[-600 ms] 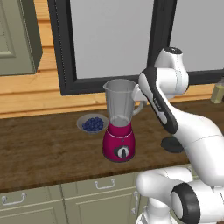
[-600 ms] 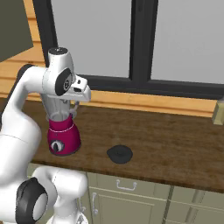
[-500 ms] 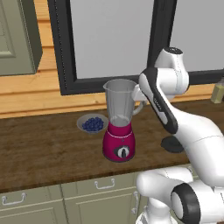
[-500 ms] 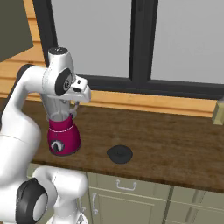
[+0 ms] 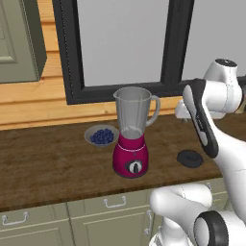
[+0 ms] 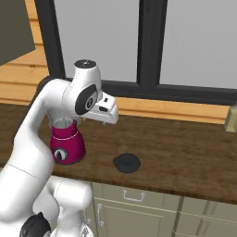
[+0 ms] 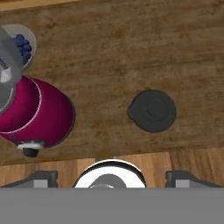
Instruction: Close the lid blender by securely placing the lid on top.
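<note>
Lid lies flat on the tabletop, apart from the blender and near the front edge. Blueberry bowl sits behind the blender. My gripper hangs high above, jaws wide, empty; bare wood surrounds the lid.

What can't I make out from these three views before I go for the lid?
- Magenta-based blender with clear grey jar: in the right base view the white arm covers the jar, so its mouth is unseen.
- The same jar in the hand view: cut off by the left edge.
- Grey bowl of blueberries: partly cut off in the hand view by the jar.
- Flat dark round lid: too small in both base views to show its rim shape.
</note>
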Motion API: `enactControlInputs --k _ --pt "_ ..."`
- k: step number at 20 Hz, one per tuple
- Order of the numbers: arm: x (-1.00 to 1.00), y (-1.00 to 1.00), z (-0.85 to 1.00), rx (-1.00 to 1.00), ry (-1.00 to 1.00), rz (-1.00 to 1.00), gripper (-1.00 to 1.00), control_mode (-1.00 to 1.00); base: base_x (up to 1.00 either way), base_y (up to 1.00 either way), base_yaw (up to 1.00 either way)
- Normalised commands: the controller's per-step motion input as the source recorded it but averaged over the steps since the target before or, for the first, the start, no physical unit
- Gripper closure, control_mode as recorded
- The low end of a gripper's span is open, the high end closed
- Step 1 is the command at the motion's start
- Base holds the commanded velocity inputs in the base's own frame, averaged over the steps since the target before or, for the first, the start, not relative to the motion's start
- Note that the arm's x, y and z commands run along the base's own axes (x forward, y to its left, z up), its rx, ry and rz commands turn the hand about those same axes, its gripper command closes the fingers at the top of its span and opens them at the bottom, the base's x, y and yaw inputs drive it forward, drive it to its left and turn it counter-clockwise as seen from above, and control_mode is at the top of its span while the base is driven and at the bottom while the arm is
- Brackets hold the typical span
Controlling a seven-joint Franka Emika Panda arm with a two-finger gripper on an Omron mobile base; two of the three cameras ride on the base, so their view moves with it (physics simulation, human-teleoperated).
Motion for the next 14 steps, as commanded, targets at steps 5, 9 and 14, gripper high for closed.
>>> enactControlInputs --k 5,9,14 --pt "-0.40 -0.99 -0.45 0.00 0.13 -0.20 -1.00 -1.00 0.00 0.00 0.00" --pt "-0.01 -0.41 -0.59 -0.01 0.20 -0.16 -1.00 -1.00 0.00 0.00 0.00" --pt "0.02 -0.01 -0.58 0.00 0.14 -0.04 -1.00 -1.00 0.00 0.00 0.00"
